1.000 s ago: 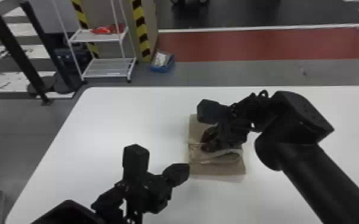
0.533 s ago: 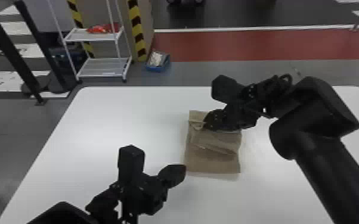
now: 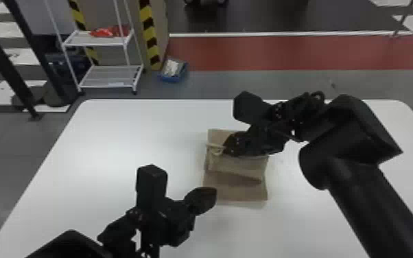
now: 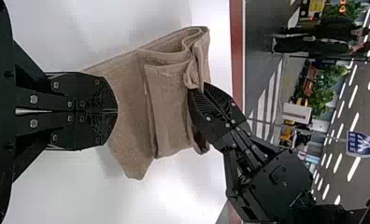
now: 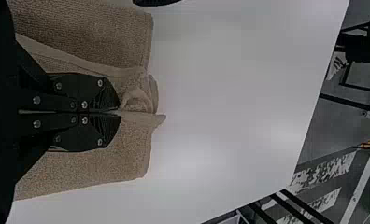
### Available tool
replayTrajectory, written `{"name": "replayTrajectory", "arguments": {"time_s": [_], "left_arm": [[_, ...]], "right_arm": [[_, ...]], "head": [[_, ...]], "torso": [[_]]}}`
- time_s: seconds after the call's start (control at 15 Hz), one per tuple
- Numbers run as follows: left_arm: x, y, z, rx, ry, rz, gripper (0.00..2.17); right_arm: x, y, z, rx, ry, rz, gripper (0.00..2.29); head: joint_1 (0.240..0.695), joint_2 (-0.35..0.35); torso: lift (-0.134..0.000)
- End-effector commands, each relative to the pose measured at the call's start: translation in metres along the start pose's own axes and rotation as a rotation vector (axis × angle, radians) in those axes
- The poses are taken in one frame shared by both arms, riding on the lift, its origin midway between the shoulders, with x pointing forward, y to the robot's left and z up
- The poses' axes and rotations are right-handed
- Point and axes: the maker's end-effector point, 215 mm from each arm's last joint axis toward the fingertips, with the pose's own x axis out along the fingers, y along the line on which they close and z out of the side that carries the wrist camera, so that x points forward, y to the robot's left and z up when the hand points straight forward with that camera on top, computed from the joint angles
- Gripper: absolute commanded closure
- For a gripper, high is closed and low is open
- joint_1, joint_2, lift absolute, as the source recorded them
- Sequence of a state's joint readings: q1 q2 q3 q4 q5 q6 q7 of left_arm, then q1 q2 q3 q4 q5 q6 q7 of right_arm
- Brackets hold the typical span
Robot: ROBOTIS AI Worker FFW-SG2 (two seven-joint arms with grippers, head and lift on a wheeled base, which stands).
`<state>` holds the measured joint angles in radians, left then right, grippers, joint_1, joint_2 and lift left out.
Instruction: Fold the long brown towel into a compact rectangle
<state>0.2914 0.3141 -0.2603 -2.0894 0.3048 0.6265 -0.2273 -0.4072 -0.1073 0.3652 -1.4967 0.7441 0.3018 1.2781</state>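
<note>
The towel [image 3: 236,190] lies on the white table [image 3: 113,154], just off the middle toward one o'clock, folded into a stack of uneven layers. Its bottom layer runs out past the upper fold on the six o'clock side, and another strip shows at twelve. A small loop [image 3: 215,149] of cloth sticks out at the stack's ten o'clock edge (a rather untidy ear).

The right gripper [image 3: 226,150] reaches in from three o'clock over the stack's far part. In its wrist view, the right gripper [image 5: 120,112] has its two fingers drawn together, pinching a raised ridge of the towel between the tips.

The left gripper [image 3: 213,194] is at the towel's seven o'clock corner, its arm coming from seven. In its wrist view, the left gripper [image 4: 117,111] has its fingers closed against each other with nothing between them. The tips overlap the towel in that view; whether they touch it, I cannot tell.

Beyond the table, toward eleven o'clock, stands a white rack [image 3: 94,41], with a blue bin [image 3: 173,79] on the floor beside it.
</note>
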Motion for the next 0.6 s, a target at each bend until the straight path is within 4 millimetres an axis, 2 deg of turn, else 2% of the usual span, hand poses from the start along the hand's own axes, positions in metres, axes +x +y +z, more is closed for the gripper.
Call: {"name": "replayTrajectory", "arguments": {"time_s": [0.0, 0.27, 0.53], "left_arm": [[0.007, -0.008, 0.005, -0.022, -0.012, -0.026, 1.48], [0.033, -0.018, -0.012, -0.017, 0.034, -0.049, 1.47], [0.044, -0.016, -0.021, 0.002, 0.054, -0.028, 1.48]], "right_arm": [[-0.004, -0.001, 0.004, 0.007, -0.008, -0.001, 1.53], [-0.006, -0.001, 0.006, 0.009, -0.007, -0.003, 1.53], [-0.008, -0.003, 0.01, 0.01, -0.016, -0.002, 1.53]], "head": [[0.695, 0.052], [0.695, 0.029], [0.695, 0.013]], "torso": [[-0.123], [-0.123], [-0.123]]}}
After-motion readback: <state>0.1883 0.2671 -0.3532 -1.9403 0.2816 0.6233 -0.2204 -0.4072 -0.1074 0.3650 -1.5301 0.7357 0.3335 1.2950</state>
